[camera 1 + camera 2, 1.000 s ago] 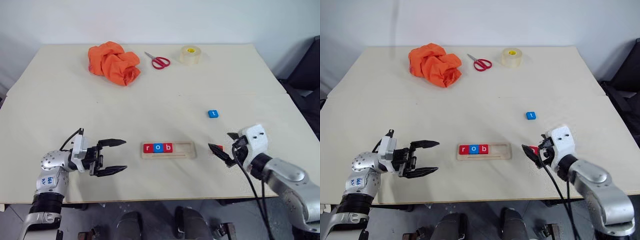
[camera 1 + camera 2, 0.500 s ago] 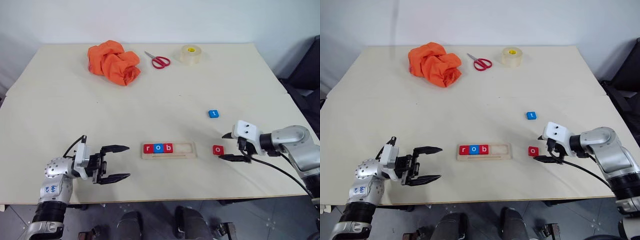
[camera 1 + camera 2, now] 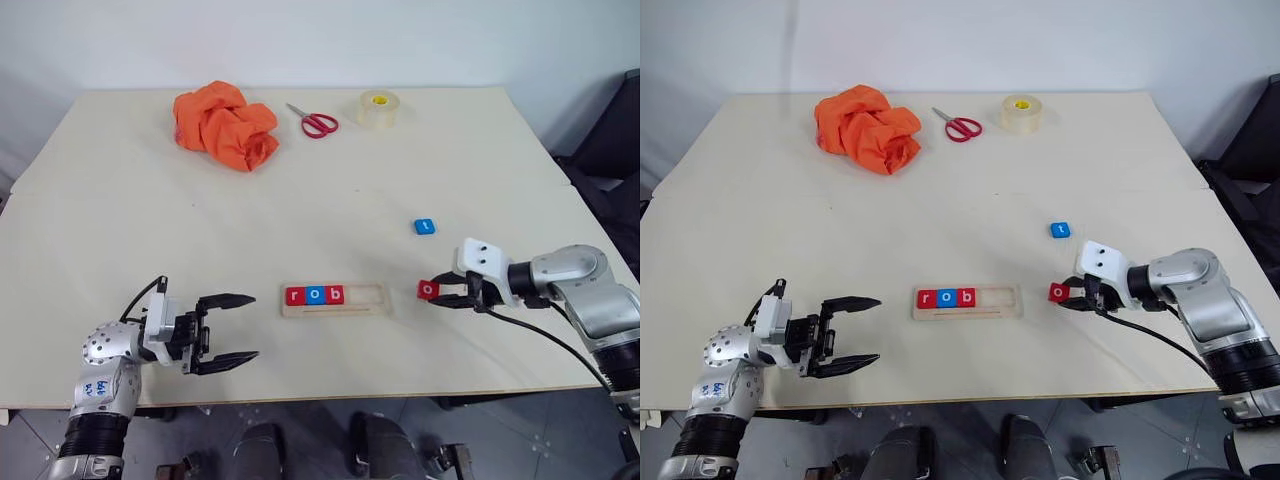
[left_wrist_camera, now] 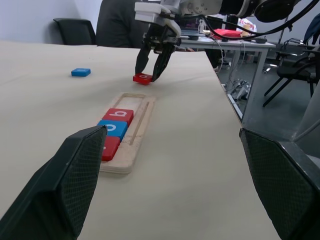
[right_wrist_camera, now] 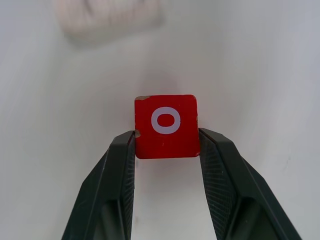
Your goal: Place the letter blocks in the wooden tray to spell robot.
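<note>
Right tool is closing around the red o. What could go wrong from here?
1. The right tool pinches only the red o's near edge, so it could slip or twist.
2. The tray sits loose, so setting the o beside the b could nudge it.

Pale bench filling most of the frame. Lying on it: orange cloth at upper left, red-handled scissors and tape roll at top centre, blue t block right of centre, wooden tray at lower centre, red o block just right of the tray.
</note>
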Controlling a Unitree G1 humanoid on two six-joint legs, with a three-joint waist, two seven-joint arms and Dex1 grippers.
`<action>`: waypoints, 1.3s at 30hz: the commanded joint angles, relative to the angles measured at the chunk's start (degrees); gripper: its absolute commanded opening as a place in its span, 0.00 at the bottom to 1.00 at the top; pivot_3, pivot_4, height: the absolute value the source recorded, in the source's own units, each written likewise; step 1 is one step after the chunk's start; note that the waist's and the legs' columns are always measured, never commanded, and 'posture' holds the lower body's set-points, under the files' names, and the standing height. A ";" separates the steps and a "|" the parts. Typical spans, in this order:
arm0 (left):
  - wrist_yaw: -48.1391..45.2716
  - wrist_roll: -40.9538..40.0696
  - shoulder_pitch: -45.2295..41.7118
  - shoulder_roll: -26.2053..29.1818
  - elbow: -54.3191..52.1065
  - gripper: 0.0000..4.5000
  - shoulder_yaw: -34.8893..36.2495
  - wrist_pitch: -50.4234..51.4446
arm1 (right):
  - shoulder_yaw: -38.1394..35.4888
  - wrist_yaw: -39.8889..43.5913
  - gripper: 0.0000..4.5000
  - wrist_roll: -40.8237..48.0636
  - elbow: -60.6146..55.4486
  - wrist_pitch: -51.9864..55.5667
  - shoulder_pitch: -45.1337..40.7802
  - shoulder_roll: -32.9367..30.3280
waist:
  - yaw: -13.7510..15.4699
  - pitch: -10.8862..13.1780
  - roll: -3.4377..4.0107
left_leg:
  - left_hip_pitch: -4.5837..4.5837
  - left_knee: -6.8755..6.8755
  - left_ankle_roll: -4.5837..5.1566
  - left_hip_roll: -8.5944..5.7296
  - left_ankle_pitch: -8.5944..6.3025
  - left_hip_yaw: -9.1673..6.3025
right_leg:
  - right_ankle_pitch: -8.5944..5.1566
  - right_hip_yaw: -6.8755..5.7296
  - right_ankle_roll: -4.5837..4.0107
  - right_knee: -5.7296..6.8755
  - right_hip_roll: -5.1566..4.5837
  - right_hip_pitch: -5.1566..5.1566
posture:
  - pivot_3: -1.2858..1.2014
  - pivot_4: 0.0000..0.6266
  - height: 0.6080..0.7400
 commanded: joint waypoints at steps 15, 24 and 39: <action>-1.74 1.05 -7.69 -1.73 7.52 1.00 -0.04 -3.79 | 13.95 1.24 0.32 -2.42 -11.56 19.08 -16.66 8.01 | 0.02 0.00 0.01 | -0.08 0.01 0.02 0.00 -0.03 0.03 | -0.01 -0.02 -0.03 0.00 0.00 -0.06 | 0.52 0.24 1.00; -0.40 0.67 -4.32 -1.80 4.38 1.00 0.69 -4.27 | 18.51 1.90 0.32 -5.83 -8.82 18.88 -19.15 10.68 | 0.05 0.00 0.01 | -0.11 0.01 0.03 0.00 -0.04 0.04 | -0.01 -0.02 -0.03 -0.01 0.00 -0.08 | 0.52 0.24 1.00; 1.47 0.38 -1.26 -1.48 1.04 1.00 1.51 -3.98 | 19.68 2.85 0.32 -8.58 -5.84 16.76 -19.66 14.61 | -0.08 0.00 0.01 | -0.10 0.01 0.02 0.01 -0.03 0.04 | -0.02 -0.01 -0.03 0.02 0.01 -0.10 | 0.52 0.24 1.00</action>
